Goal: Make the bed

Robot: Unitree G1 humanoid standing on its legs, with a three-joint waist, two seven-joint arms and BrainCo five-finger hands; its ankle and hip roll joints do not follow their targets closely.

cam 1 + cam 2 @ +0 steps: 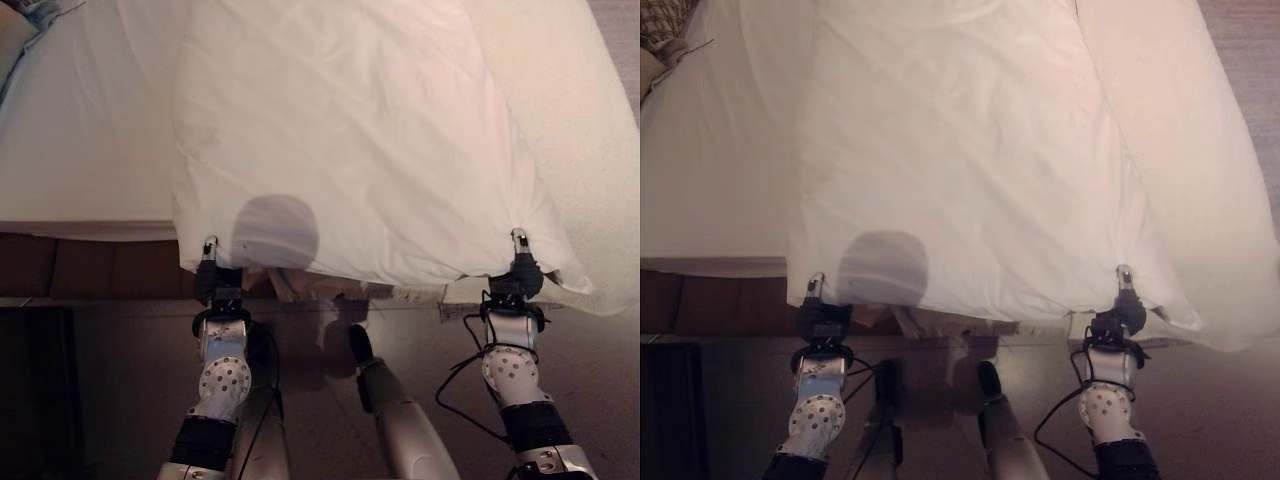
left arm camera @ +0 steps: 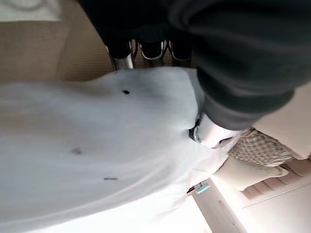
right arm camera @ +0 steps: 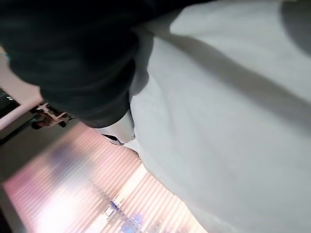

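The white duvet [image 1: 340, 140] lies across the bed [image 1: 80, 150], its near edge hanging over the bedside, with the left hand [image 1: 212, 268] and right hand [image 1: 521, 262] each at a near corner; the fingers are nearly closed, pinching the cloth. To do the step well, both corners should probably move together at equal height, keeping the edge taut and square. The bare sheet shows at the left, and dark floor [image 1: 110, 400] lies below.
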